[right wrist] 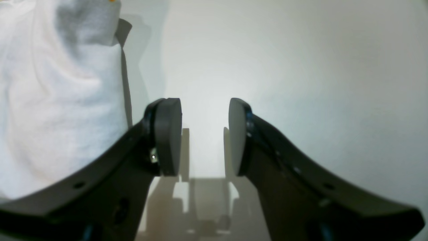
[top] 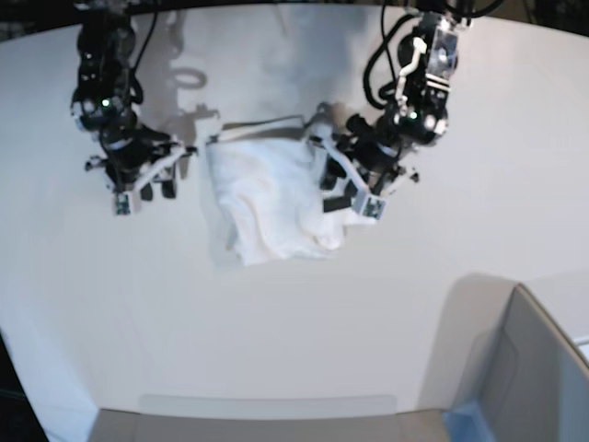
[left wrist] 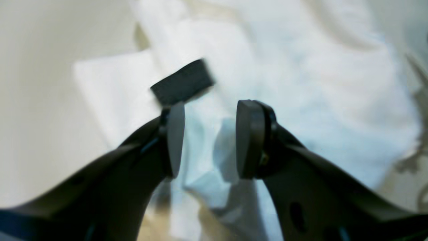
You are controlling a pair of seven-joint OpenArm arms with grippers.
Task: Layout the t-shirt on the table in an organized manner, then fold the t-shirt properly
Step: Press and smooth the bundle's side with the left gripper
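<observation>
1. Table [top: 294, 322]: big white top filling the base view.
2. T-shirt [top: 267, 198]: bunched mid-frame, partly folded; probably mid-fold, needs regrasping an edge.
3. Left gripper [left wrist: 210, 139]: fingers spread over cloth, empty.
4. Right gripper [right wrist: 204, 137]: likewise apart, over bare table.

The t-shirt [top: 267, 198] is soft white cloth — matt, with a fine woven grain and loose wrinkles. The table [top: 276, 331] is smooth, plain white, with a faint sheen. The left gripper [left wrist: 210, 139] and right gripper [right wrist: 205, 137] look like dark matt plastic — their pads [right wrist: 168, 134] smooth and grey.
</observation>
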